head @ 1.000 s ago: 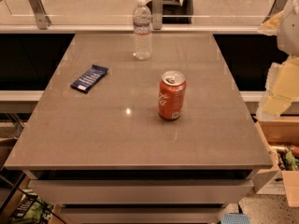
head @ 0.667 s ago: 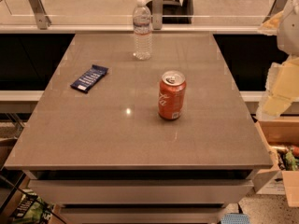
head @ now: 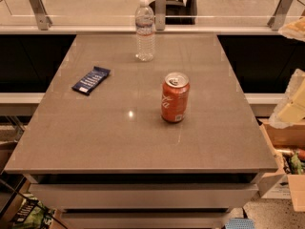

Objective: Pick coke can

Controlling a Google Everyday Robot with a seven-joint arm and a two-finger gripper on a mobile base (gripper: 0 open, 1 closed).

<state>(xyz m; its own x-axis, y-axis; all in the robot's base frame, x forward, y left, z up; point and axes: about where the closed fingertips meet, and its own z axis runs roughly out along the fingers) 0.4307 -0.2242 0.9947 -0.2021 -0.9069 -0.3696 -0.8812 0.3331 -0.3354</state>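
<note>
simply: cylindrical metal coke can [head: 175, 98] on glossy table [head: 95, 137] (gripper partly in view)

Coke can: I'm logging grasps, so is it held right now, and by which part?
Not held. The coke can stands free on the table; the end effector is partly in view.

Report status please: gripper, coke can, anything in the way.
Gripper partly in view. Coke can upright, not grasped. Water bottle and blue packet well apart from it.
</note>
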